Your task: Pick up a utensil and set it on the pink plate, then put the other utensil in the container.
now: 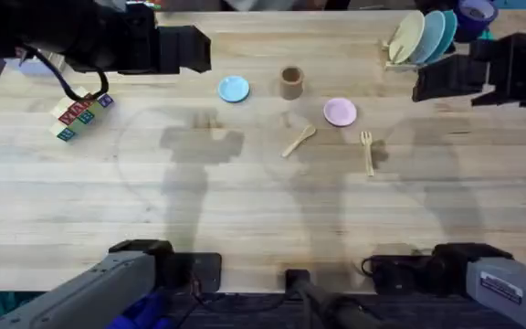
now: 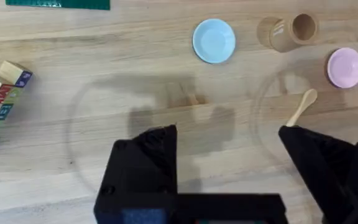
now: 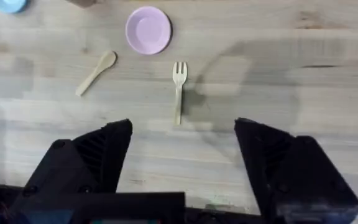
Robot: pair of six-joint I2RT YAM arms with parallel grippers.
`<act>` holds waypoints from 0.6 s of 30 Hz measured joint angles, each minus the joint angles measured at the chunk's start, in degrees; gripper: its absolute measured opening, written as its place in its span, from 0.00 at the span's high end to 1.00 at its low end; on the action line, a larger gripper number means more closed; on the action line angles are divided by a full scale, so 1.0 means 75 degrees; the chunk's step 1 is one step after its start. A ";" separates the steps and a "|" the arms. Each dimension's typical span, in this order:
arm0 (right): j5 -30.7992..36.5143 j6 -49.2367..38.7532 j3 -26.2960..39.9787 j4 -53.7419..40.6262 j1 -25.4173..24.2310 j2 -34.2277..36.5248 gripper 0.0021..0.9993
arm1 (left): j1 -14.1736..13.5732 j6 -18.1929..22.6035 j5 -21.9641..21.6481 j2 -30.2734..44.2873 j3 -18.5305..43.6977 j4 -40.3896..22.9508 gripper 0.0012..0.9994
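Observation:
The wooden fork [image 1: 367, 151] lies flat on the table right of centre, tines toward the pink plate [image 1: 340, 111]. The wooden spoon [image 1: 299, 141] lies slanted to the fork's left, below the tan cup [image 1: 290, 82]. My right gripper [image 3: 182, 140] hangs open high over the table, with the fork [image 3: 178, 93], spoon [image 3: 96, 71] and pink plate [image 3: 148, 30] beneath it. My left gripper [image 2: 229, 155] is open and holds nothing, raised over the left half. Its view takes in the cup [image 2: 291, 31], the pink plate [image 2: 345, 67] and the spoon [image 2: 302, 107].
A light blue small plate [image 1: 234, 89] sits left of the cup. Lettered wooden blocks [image 1: 82, 114] are stacked at the far left. A rack of larger plates [image 1: 423, 37] stands at the back right. Bare wood stretches across the near half of the table.

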 joint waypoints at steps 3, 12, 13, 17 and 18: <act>-0.0003 0.0000 0.0003 -0.0029 0.0003 0.0166 0.00 | 0.0000 0.0000 0.0000 0.0003 0.0000 0.0023 0.01; -0.0023 0.0028 0.0003 -0.0112 0.0165 0.0728 0.00 | 0.0000 0.0000 0.0000 0.0002 0.0000 0.0023 0.01; -0.0024 0.0053 0.0003 -0.0195 0.0185 0.0777 0.00 | 0.0000 0.0000 0.0000 0.0003 0.0000 0.0023 0.01; -0.0048 0.0089 0.0003 -0.0452 0.0302 0.0944 0.00 | 0.0000 0.0000 0.0000 0.0003 0.0002 0.0023 0.01; -0.0050 0.0105 0.0001 -0.0454 0.0336 0.0980 0.00 | 0.0000 0.0000 0.0000 0.0003 0.0000 0.0023 0.01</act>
